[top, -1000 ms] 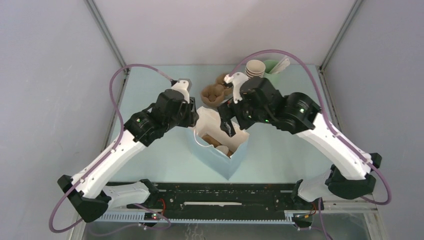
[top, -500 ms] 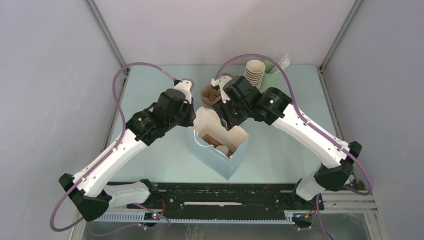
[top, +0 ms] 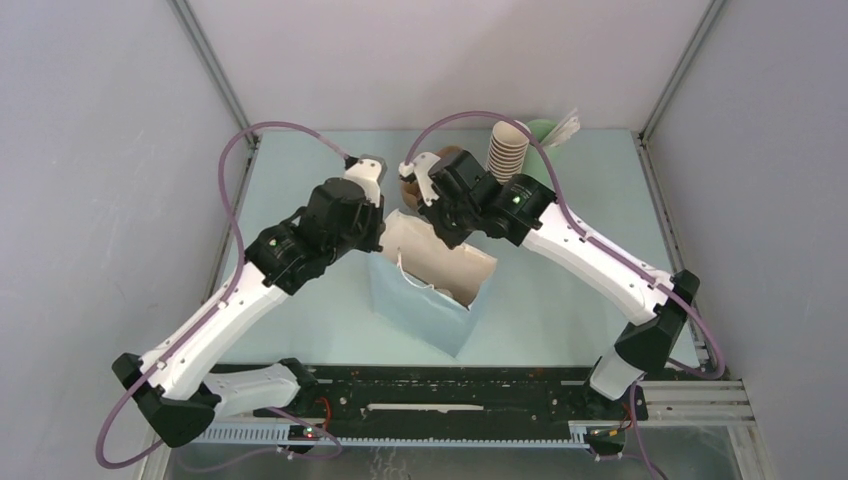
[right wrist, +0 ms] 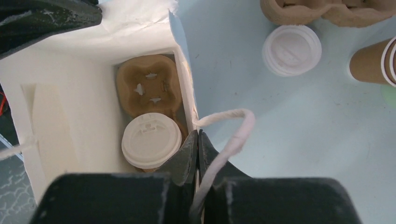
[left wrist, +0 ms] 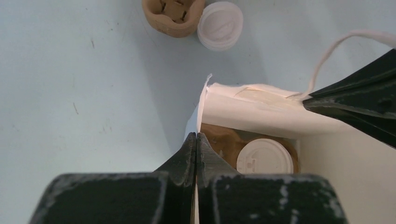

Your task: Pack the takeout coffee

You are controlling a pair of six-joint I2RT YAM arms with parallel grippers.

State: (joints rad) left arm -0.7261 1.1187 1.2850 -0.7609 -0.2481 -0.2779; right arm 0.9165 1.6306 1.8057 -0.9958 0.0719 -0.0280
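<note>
The takeout coffee (right wrist: 151,141) is already down inside the paper bag (top: 420,315), lid on, sitting in the near pocket of a pulp carrier (right wrist: 148,84) on the bag's floor. So my read is that the packing itself is done and the job now is dealing with the bag's mouth. The left gripper (left wrist: 196,140) has its fingers pressed together on one upper edge of the bag. The right gripper (right wrist: 198,139) is pinched tight on the adjoining rim, right beside where the cord handle (right wrist: 224,116) loops out. To do this well I'd move both arms together and evenly, because thin paper pinched at two spots will likely tear or slip if one side pulls ahead. Keep the bag upright too, since the cup only sits loosely in its pocket and a tilt could tip it. Watch that cord as well — it drapes across the right fingers and could snag. Outside the bag, the loose lids (right wrist: 292,50), a second carrier (left wrist: 173,16) and the stack of brown cups (top: 508,150) stand near the far side, so don't swing the bag that way.
</note>
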